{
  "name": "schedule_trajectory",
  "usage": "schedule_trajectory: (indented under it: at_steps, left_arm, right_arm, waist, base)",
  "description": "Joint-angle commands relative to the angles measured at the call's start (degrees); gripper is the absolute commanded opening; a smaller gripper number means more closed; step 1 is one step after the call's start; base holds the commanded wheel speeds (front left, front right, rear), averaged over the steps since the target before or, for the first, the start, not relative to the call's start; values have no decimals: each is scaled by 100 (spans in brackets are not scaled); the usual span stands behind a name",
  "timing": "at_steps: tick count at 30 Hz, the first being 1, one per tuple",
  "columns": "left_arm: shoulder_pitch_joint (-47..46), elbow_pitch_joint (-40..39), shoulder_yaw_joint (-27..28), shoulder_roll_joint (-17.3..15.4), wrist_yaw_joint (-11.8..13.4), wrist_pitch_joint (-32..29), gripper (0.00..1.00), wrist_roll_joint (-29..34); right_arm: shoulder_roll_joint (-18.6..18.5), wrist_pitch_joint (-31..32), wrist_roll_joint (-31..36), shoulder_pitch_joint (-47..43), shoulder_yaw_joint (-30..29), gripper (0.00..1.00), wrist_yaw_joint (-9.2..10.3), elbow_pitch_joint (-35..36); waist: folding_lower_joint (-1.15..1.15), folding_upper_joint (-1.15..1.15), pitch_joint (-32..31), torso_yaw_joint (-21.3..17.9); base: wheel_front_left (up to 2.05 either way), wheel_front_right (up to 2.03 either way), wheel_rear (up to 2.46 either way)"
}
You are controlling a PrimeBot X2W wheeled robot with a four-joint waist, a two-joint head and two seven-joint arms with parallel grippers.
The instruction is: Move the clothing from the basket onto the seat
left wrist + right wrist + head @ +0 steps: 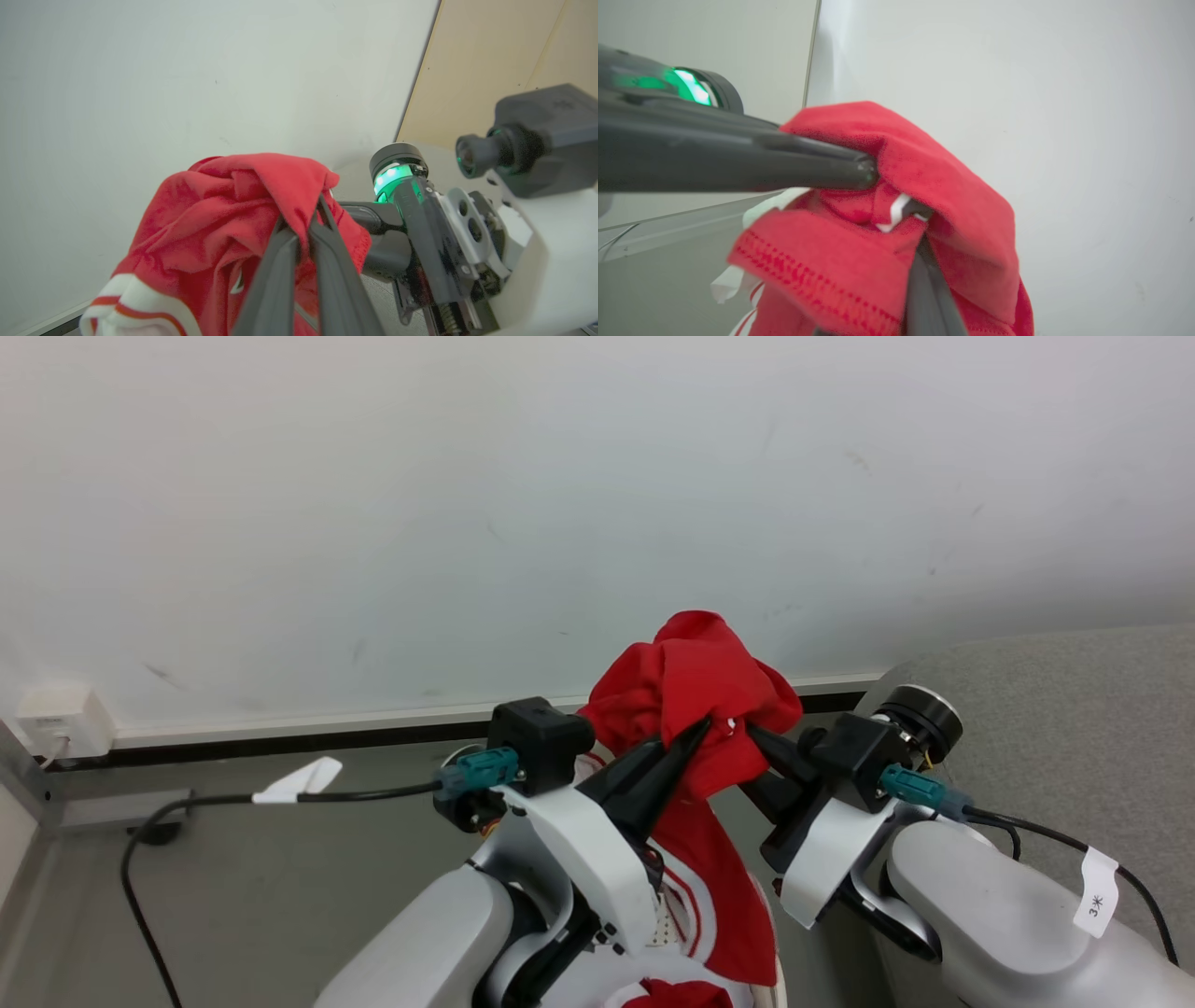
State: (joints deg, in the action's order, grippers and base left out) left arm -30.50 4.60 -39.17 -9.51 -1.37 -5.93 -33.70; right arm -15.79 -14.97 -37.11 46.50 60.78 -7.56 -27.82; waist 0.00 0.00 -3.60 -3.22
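Head view: clothing (695, 677) bunched mid-frame, held up in front of the wall, tail hanging to bottom centre. Left gripper (702, 726) comes in from lower left, jaws pressed together on the bunch's underside. Right gripper (750, 730) comes from lower right, tips in the same bunch, just beside the left's. Seat (1074, 728) at right edge; cloth not on it.

Left wrist view: left gripper (302, 218) pinching a red fold; clothing (210, 219) spills to lower left. Right gripper (348, 212) enters the cloth from the right.

Right wrist view: right gripper (920, 219) closed, tips pinching cloth at centre. Clothing (957, 186) drapes over them. Left gripper (867, 170) nips it from the left.
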Motion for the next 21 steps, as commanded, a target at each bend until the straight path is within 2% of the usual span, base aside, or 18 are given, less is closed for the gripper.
schedule_trajectory:
  at_steps: [1,3,4,5,12,21]
  left_arm:
    - [34,29,15,-47,17,42,25,27]
    - [52,54,2,-63,35,57,42,42]
    - [58,70,-5,-71,41,73,58,58]
    - [67,91,-4,-81,49,104,100,72]
    - [180,231,-51,-132,142,347,100,247]
    - [452,408,-108,-353,252,783,100,508]
  right_arm:
    - [-24,-30,-4,-102,-68,0,14,31]
    - [-54,-31,25,-141,-138,0,14,48]
    - [-65,-31,29,-160,-172,0,14,55]
    - [-74,-31,36,-186,-193,0,14,57]
    - [-161,-27,57,-297,-347,0,14,57]
    - [-384,-28,51,-443,-624,0,14,20]
  waist:
    - [0,0,9,-4]
    - [0,0,17,-11]
    - [0,0,21,-14]
    - [0,0,23,-18]
    - [0,0,46,-49]
    - [0,0,40,-63]
  base:
    - [0,0,0]
    - [0,0,0]
    - [0,0,0]
    - [0,0,0]
    - [0,0,0]
    - [0,0,0]
